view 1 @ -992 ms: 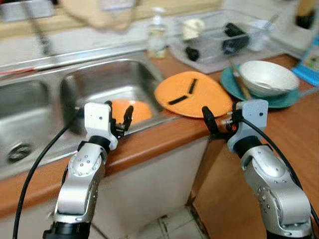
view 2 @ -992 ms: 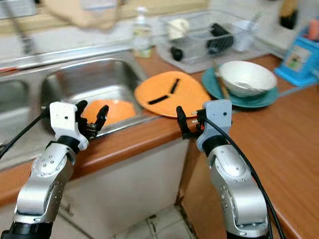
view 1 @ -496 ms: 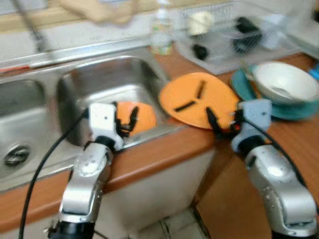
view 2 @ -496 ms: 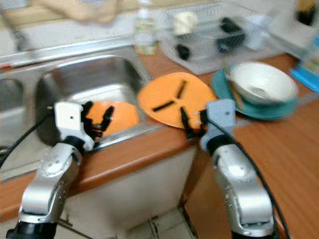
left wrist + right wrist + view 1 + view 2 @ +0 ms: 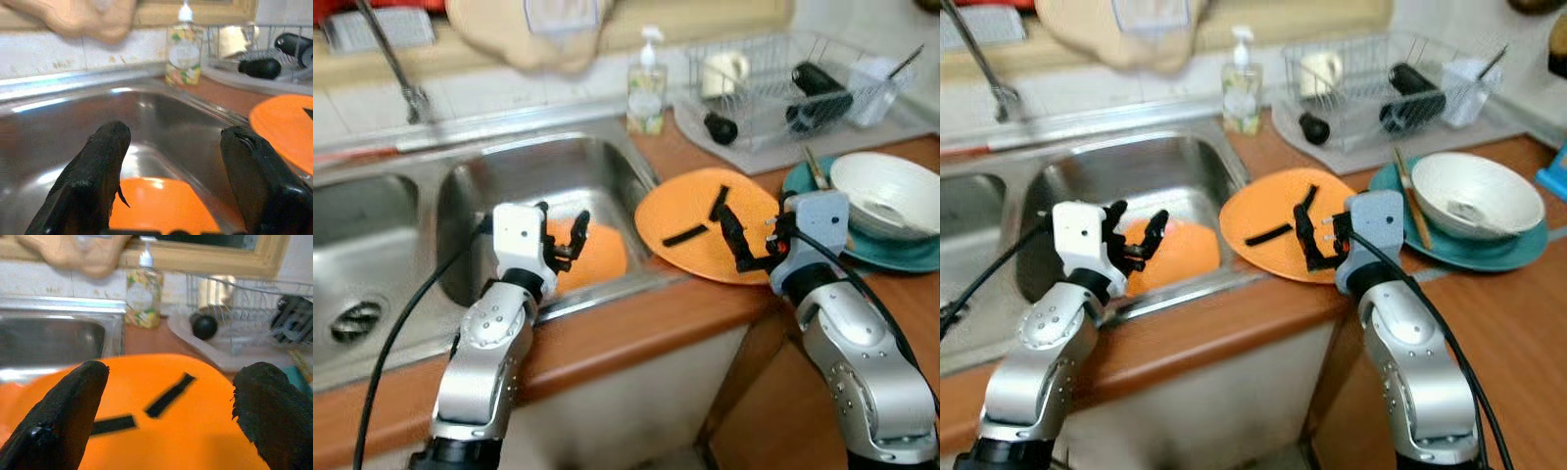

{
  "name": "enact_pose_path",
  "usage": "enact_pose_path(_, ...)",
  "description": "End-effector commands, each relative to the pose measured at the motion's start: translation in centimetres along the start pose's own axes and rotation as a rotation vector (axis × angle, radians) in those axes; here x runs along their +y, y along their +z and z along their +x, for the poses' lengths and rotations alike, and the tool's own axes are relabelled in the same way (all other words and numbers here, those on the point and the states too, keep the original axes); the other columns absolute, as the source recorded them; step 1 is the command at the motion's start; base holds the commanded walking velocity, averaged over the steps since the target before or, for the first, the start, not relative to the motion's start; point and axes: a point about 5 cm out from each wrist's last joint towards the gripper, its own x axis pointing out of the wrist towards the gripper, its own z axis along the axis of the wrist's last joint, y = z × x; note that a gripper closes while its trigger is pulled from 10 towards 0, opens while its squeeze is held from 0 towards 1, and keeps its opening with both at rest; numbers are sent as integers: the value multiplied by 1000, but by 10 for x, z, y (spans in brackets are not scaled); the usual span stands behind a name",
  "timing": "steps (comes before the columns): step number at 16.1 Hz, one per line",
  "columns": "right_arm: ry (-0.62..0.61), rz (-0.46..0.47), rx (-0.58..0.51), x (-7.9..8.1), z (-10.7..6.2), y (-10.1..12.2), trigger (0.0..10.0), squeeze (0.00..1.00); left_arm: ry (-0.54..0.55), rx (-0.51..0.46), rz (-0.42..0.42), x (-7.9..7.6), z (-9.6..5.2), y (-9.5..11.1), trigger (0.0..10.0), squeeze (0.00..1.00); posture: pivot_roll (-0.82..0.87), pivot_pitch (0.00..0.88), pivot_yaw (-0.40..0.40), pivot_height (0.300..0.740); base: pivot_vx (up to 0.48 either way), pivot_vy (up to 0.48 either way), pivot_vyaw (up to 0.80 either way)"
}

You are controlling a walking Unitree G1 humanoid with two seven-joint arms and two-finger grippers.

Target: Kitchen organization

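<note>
The left gripper (image 5: 560,238) is hanging over the front rim of the right-hand sink basin (image 5: 499,176), its two black fingers (image 5: 93,171) spreading wide with nothing between them and touching nothing. Below and just beyond it, an orange plate (image 5: 592,257) is lying on the basin floor near the front right corner. The right gripper (image 5: 1310,235) is hovering over the near edge of an orange board with black strips (image 5: 695,211), which is resting on the wooden counter (image 5: 636,328) against the sink's right rim. Its fingers (image 5: 68,406) are also standing wide apart, gripping nothing; contact with the board cannot be told. Further right along the counter, a white bowl (image 5: 1484,196) is sitting on a teal plate (image 5: 1430,245). At the counter's back edge, a soap bottle (image 5: 648,83) is standing beside a wire dish rack (image 5: 783,73).
</note>
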Motion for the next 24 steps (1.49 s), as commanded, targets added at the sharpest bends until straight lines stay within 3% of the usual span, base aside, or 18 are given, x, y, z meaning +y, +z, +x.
enact_pose_path(1,20,8,-22,5,1,5,10000,1000,20,-3,10,5,0,2,10000,0,-162,0,24,740,251,0,0)
enact_pose_path(3,-17,91,-22,-1,1,6,10000,1000,19,-3,15,4,0,1,10000,0,-163,0,20,740,0,0,0)
enact_pose_path(7,-36,90,56,-19,1,3,10000,996,-15,3,32,1,4,0,10000,0,-175,0,26,740,0,0,0)
enact_pose_path(8,-41,89,81,-22,1,2,10000,286,-28,0,50,1,5,1,10000,0,-176,0,25,740,0,0,0)
enact_pose_path(9,-60,102,110,-28,1,1,10000,0,-60,-1,83,0,8,1,10000,0,-176,0,23,740,0,0,0)
enact_pose_path(13,-60,145,252,-43,-4,-7,10000,0,-172,4,108,-4,17,3,10000,0,-175,0,16,740,0,0,0)
enact_pose_path(15,-90,164,313,-54,-8,-10,10000,0,-199,20,80,-2,24,3,10000,0,-175,0,14,740,0,0,0)
enact_pose_path(16,-130,166,328,-62,-11,-10,10000,0,-201,42,24,0,28,2,10000,216,-181,0,14,740,0,0,0)
enact_pose_path(17,-155,171,339,-68,-13,-11,10000,0,-202,54,-26,1,32,1,10000,1000,-186,0,17,740,0,0,0)
enact_pose_path(21,-185,168,377,-75,-18,-11,10000,0,-251,92,-94,-4,42,1,10000,1000,-200,0,23,740,0,0,0)
enact_pose_path(22,-224,179,422,-80,-23,-17,10000,0,-291,88,-190,-10,54,6,10000,0,-203,0,29,740,0,0,0)
enact_pose_path(24,-237,201,439,-81,-24,-22,10000,0,-319,104,-202,-14,60,7,10000,0,-207,0,37,740,0,0,0)
